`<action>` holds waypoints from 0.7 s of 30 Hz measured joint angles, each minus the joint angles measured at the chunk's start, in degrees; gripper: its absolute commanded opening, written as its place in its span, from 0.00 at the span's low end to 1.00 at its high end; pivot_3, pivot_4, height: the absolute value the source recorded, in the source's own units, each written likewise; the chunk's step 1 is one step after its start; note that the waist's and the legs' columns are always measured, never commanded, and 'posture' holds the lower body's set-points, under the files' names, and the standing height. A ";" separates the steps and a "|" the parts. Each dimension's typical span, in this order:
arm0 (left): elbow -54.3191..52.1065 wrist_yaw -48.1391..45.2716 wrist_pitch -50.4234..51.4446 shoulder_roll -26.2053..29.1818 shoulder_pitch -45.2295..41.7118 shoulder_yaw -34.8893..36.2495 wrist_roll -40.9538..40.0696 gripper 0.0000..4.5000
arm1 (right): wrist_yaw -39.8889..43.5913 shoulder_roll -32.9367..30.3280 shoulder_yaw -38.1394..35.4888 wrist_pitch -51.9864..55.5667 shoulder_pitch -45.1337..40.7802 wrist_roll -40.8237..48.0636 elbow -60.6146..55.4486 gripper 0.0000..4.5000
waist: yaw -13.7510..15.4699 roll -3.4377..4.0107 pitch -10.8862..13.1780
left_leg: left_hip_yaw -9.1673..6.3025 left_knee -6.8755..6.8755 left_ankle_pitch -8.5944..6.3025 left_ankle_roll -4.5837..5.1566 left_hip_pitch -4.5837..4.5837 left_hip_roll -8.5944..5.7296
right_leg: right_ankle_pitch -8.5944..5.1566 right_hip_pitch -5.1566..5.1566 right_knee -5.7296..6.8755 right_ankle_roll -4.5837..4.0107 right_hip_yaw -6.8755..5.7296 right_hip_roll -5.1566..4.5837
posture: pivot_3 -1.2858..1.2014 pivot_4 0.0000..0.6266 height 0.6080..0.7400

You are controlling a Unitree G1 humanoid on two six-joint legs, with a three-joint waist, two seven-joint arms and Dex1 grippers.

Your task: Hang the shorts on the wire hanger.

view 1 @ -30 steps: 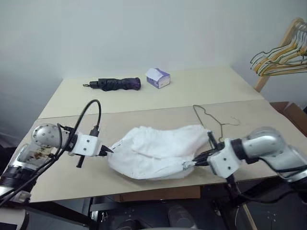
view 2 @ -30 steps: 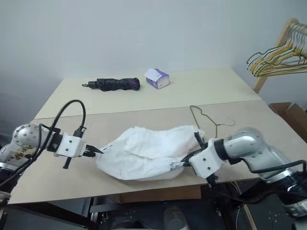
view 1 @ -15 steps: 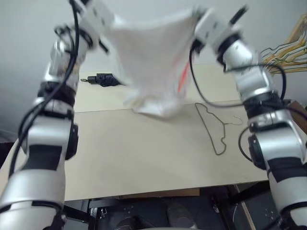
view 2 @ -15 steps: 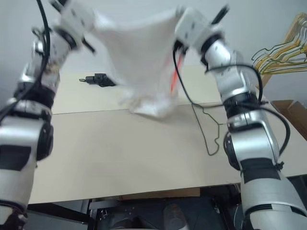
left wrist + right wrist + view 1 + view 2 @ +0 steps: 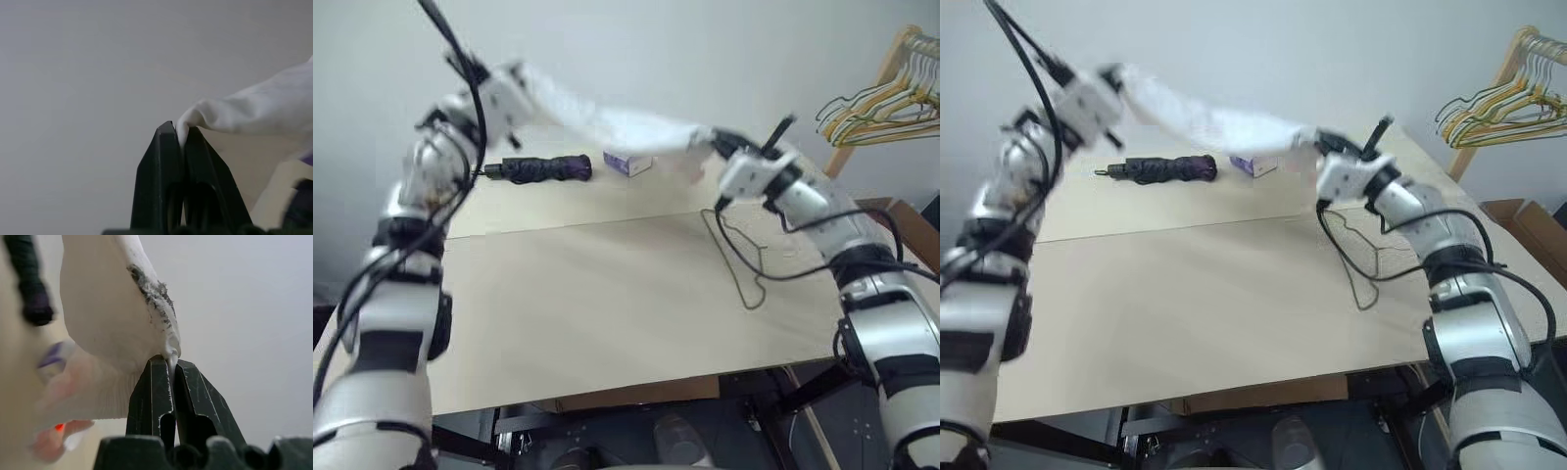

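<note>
Shorts [image 5: 1209,122] are stretched in the air between both claws: the left claw [image 5: 180,133] pinches one end and the right claw [image 5: 168,361] pinches the other, above the far part of the table [image 5: 587,294]. Near the right arm, the wire hanger [image 5: 741,257] lies flat on the table.

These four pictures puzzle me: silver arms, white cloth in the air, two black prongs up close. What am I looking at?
It is a two-armed robot. The two wide pictures come from cameras on its head, looking down over its arms. The two close-ups come from cameras on its wrists, looking along each gripper's black fingers. The left gripper and the right gripper each pinch one end of the white shorts, stretched in the air between them. On the table lie a wire hanger, a folded dark umbrella and a small tissue box. More hangers hang at the right.
</note>
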 measured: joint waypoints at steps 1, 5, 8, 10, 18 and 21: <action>-5.98 -2.93 1.75 0.47 5.34 0.10 -1.64 0.01 | 2.48 -0.23 0.63 -1.45 1.41 0.36 -0.08 0.00 | -0.43 0.01 0.00 | 0.00 -0.04 0.00 0.00 -0.04 0.01 | 0.14 -0.06 -0.02 -0.24 0.04 0.00 | 0.40 0.00 1.00; -27.27 -12.30 9.98 3.66 24.45 0.17 -6.27 0.01 | 10.53 -1.47 4.37 -6.27 7.56 -0.02 -0.22 0.00 | -0.92 0.00 0.00 | 0.00 0.00 0.00 0.01 -0.18 0.01 | 0.19 -0.33 0.22 -0.33 0.15 0.02 | 0.41 0.00 1.00; -36.77 -19.50 12.63 10.94 35.73 0.59 -7.51 0.01 | 14.67 -2.33 7.37 -9.35 11.50 -1.80 -0.92 0.00 | -0.84 0.02 0.00 | 0.00 -0.04 0.00 0.01 0.16 0.11 | 0.16 -0.14 0.26 -0.34 0.16 0.13 | 0.42 0.00 1.00; -39.36 -24.30 13.25 16.34 41.55 1.07 -8.22 0.01 | 16.05 -3.20 8.15 -10.47 13.43 -2.85 -1.60 0.00 | -0.61 0.05 0.02 | -0.03 -0.15 -0.02 -0.02 0.57 0.16 | -0.02 0.10 0.12 -0.23 0.13 0.16 | 0.42 0.00 1.00; -48.07 -37.93 11.25 29.65 57.49 4.73 -11.62 0.01 | 15.32 -4.01 8.45 -11.51 17.40 -6.95 -9.09 0.00 | 1.87 0.08 0.05 | -0.13 -0.34 -0.25 -0.28 0.84 0.20 | -0.10 0.42 -0.38 -0.15 0.07 0.16 | 0.41 0.00 1.00; -54.04 -40.93 11.56 31.64 63.74 6.02 -13.91 0.01 | 15.16 -5.10 8.55 -11.60 20.25 -8.36 -12.01 0.00 | 3.10 0.09 0.06 | -0.13 -0.32 -0.32 -0.41 0.84 0.21 | -0.10 0.44 -0.35 -0.16 0.06 0.16 | 0.41 0.00 1.00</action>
